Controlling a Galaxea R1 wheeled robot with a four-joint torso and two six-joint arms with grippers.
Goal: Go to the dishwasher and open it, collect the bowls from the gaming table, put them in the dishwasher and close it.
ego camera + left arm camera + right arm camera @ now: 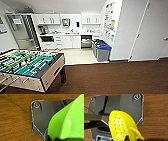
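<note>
Green bowl (pixel 70 122) glossy plastic; yellow perforated strainer (pixel 120 127) shiny plastic; floor (pixel 15 125) wood-grained.

green bowl (pixel 70 121) and yellow perforated bowl (pixel 121 127) cut off by picture edges; dishwasher (pixel 86 41) too small to tell.

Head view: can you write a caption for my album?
Foosball table on brown floor, kitchenette with open dishwasher ahead.

Yellow perforated bowl with handle (pixel 121 127), close up, above brown wood-grain floor (pixel 155 119)
</note>
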